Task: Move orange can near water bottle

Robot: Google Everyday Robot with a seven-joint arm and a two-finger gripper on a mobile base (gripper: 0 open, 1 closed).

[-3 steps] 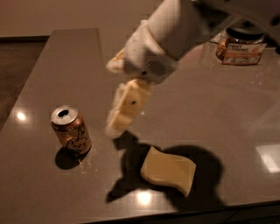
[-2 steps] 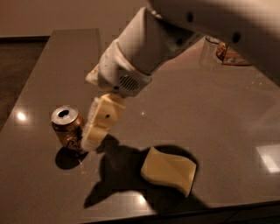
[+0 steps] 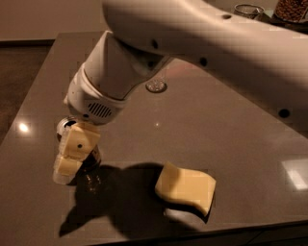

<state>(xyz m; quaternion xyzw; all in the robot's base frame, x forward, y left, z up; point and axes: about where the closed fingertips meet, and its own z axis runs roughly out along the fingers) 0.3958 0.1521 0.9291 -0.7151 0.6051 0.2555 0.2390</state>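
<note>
The orange can (image 3: 65, 126) stands near the table's left edge. Only a bit of its silver top and dark side shows behind my gripper (image 3: 72, 161). The gripper has come down right at the can, in front of it and touching or nearly touching it. My white arm (image 3: 202, 43) fills the upper part of the view. A small round clear top (image 3: 156, 86) peeks out under the arm at mid-table. I cannot tell whether it is the water bottle.
A yellow wavy sponge (image 3: 185, 187) lies on the grey table (image 3: 231, 125) to the right of the can, near the front edge. A clear glass (image 3: 249, 9) and a jar (image 3: 291, 9) stand at the far right back. Dark floor lies beyond the left edge.
The arm has swung left and down. The gripper went from above the table middle to right at the can, and now hides most of it. The sponge has not moved.
</note>
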